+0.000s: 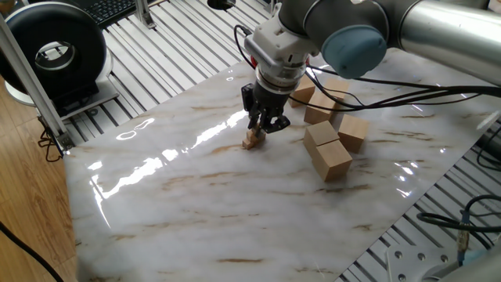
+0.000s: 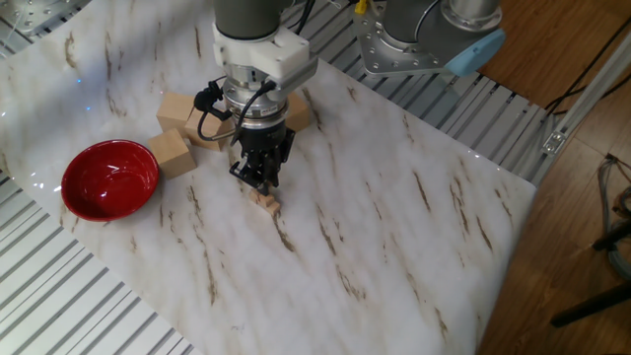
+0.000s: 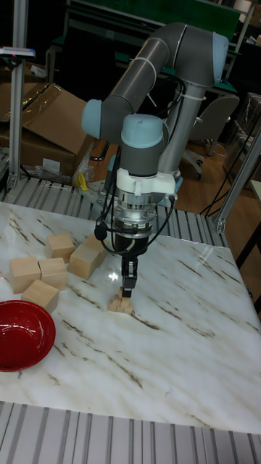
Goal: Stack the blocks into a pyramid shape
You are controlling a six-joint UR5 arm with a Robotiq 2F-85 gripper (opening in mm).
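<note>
The blocks are tiny light-tan cubes gathered in a small pile (image 1: 251, 140) (image 2: 263, 200) (image 3: 121, 305) near the middle of the marble table. This low heap is the pyramid shape, and its single cubes are too small to tell apart. My gripper (image 1: 261, 128) (image 2: 258, 183) (image 3: 127, 292) hangs straight down just above the pile's top, almost touching it. Its fingers are drawn close together into a narrow tip. No cube shows between them.
Several large pale wooden blocks (image 1: 327, 151) (image 2: 175, 151) (image 3: 54, 270) lie behind the gripper. A red bowl (image 2: 110, 178) (image 3: 22, 335) sits at the table's edge. A black round device (image 1: 55, 51) stands off the table's corner.
</note>
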